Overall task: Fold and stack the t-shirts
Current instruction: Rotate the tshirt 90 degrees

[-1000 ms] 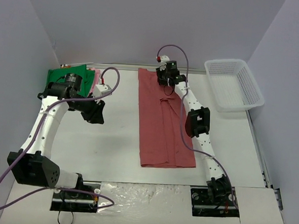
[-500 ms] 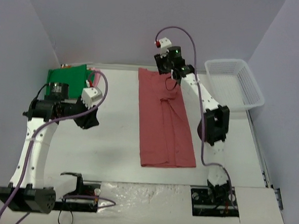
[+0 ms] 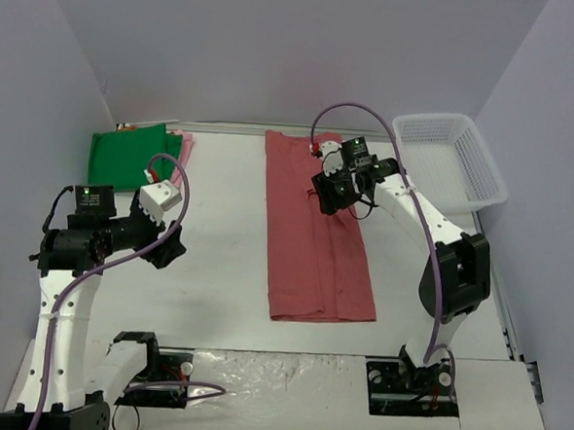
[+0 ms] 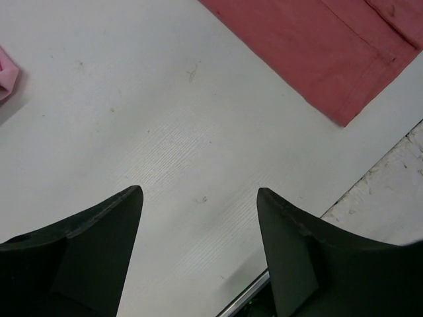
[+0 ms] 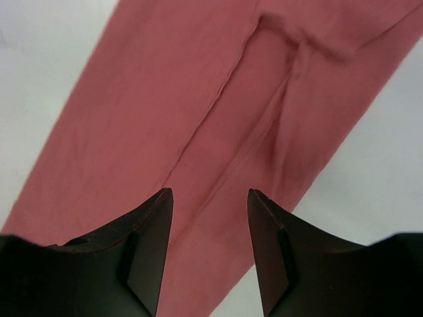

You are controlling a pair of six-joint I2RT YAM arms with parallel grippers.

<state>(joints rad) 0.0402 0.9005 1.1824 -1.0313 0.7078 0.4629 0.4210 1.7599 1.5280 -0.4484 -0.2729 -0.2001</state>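
Red shirt half folded, two more set by at the far left.

At the far left the green shirt (image 3: pixel 130 159) lies folded flat, and the pink shirt (image 3: pixel 185 145) shows along its right edge; whether it is under or beside I cannot tell. The left gripper (image 4: pixel 198 224) hangs over bare table, fingers wide apart and empty. In the middle the red shirt (image 3: pixel 314 246) lies as a long narrow strip, folded lengthwise only. It likely needs folding across, then stacking with the others. The right gripper (image 5: pixel 208 218) hovers over the shirt's far half, fingers parted with nothing between them. A white basket (image 3: pixel 451 162) stands at the far right. The table (image 3: pixel 215 279) is white and lightly scuffed, closed in by plain pale walls (image 3: pixel 278 49).
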